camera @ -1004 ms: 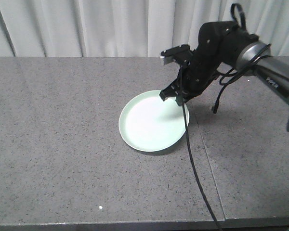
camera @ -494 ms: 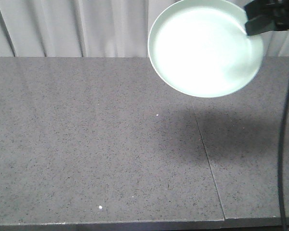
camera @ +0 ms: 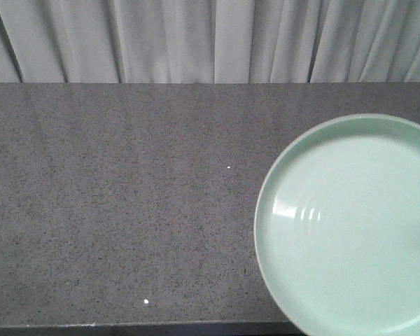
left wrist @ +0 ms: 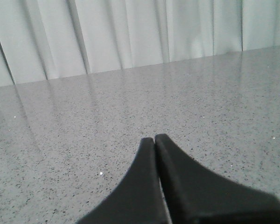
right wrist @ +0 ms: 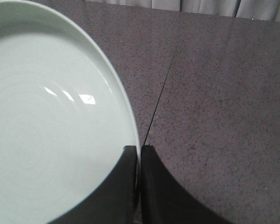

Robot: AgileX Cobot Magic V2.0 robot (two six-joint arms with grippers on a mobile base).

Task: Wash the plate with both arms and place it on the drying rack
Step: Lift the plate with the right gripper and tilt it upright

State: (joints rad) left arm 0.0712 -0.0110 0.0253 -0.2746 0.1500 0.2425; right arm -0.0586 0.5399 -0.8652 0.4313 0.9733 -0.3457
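Stretching across every view, the counter [camera: 112,210] runs back to a pale curtain [camera: 168,42] along its far edge; nowhere to wash or dry anything shows. The plate [camera: 350,231] hangs over the counter's front right part, apparently lifted clear and facing the front camera. The right gripper [right wrist: 139,151] has its jaws clamped on the plate's rim. Such a one-edge hold likely calls for a slow, steady carry, so the plate cannot pivot or slip before the other arm joins. The left gripper [left wrist: 155,141] hovers low over bare counter, jaws pressed together on nothing. A thin seam [right wrist: 163,88] crosses the counter; nothing appears to block the way.
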